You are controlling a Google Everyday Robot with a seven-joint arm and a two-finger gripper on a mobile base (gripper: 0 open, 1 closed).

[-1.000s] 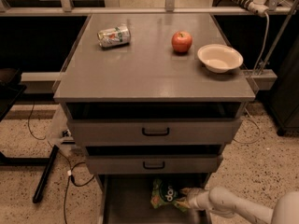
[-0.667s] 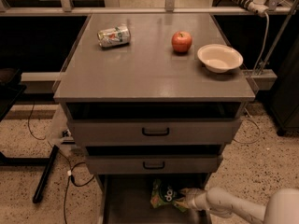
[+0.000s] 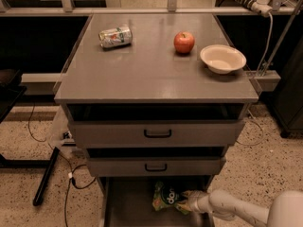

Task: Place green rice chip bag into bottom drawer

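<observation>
Gripper [image 3: 186, 201] is way down at the bottom of the shot, at the end of a single pale arm [image 3: 236, 209] coming in from the lower right. Its fingers [image 3: 191, 196] are opening at the right edge of the one green rice chip bag [image 3: 164, 197], so the bag is touching them and sits just to their left. It's crinkled and a bit tilted.

Bag and fingers are both inside the bottom drawer [image 3: 128, 207], which is pulled out, with its plain grey floor running off to the left of the fingers and under them.

Right above the fingers are the other two drawers, the middle drawer [image 3: 118, 167] and the top drawer [image 3: 109, 134]. Each has one black handle, so that's two handles and three drawers in all.

Well above the fingers, the cabinet top [image 3: 151, 70] carries three things, one of each and all apart from one another:
- a can [image 3: 115, 36] lying on its side, up and to the left
- a red apple [image 3: 184, 42], pretty much straight above
- a pale bowl [image 3: 222, 59], up and a little to the right
</observation>
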